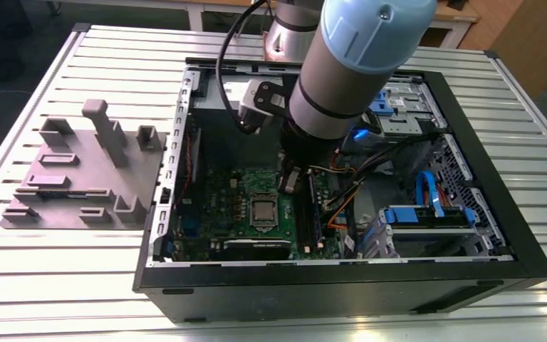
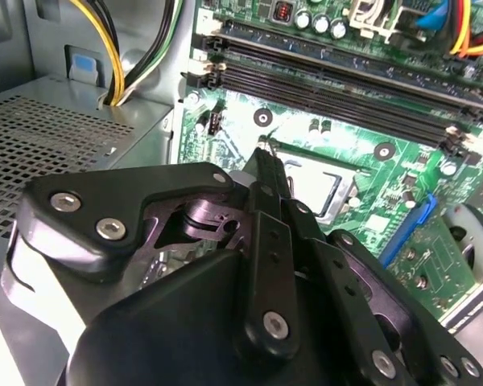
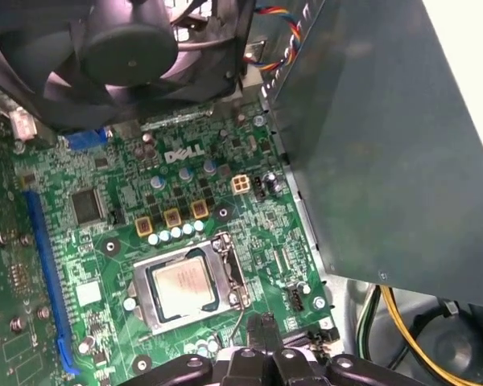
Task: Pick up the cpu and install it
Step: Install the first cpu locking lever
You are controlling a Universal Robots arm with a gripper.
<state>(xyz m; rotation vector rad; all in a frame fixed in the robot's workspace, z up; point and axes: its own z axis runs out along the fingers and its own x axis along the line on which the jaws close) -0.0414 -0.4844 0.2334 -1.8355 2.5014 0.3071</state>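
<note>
Gripper: the gripper [image 3: 262,326] is down inside the pc case [image 1: 350,285]. In both wrist views its fingers [image 2: 267,173] look pinched together, with nothing between them as far as I can see.

Cpu: the cpu [image 3: 181,288] is lying flat in the socket frame [image 3: 142,299] on the motherboard [image 3: 105,241], silvery top facing up. It's square to the frame and not tilted.

Gripper vs cpu: the fingertips are just beside the socket, near one of its corners on the side with the thin metal lever [image 3: 228,269]. They're off the cpu itself. Can't tell if they're actually touching the board or the lever.

Exterior view: the cpu [image 1: 262,211] shows up as a small grey square in the middle of the green board. The gripper [image 1: 293,182] is right next to it, on the exterior view's right and a bit further back.

Arm: the big grey arm [image 1: 350,64] with a light blue cap comes in from the back of the case and leans down into it.

Around the socket: black memory slots [image 2: 346,92] run along one side, a long blue slot [image 3: 44,265] sits well apart on the other, and a black fan [image 3: 121,48] hangs over the far end of the board.

Other case stuff: grey metal box [image 3: 386,145] close to the socket, with yellow wires [image 3: 402,330] running out under it.

Table: slatted metal table [image 1: 65,285] with the case lying open on it.

Block: grey-mauve block [image 1: 83,178] with upright posts, on the table at the exterior view's left, just beside the case.
</note>
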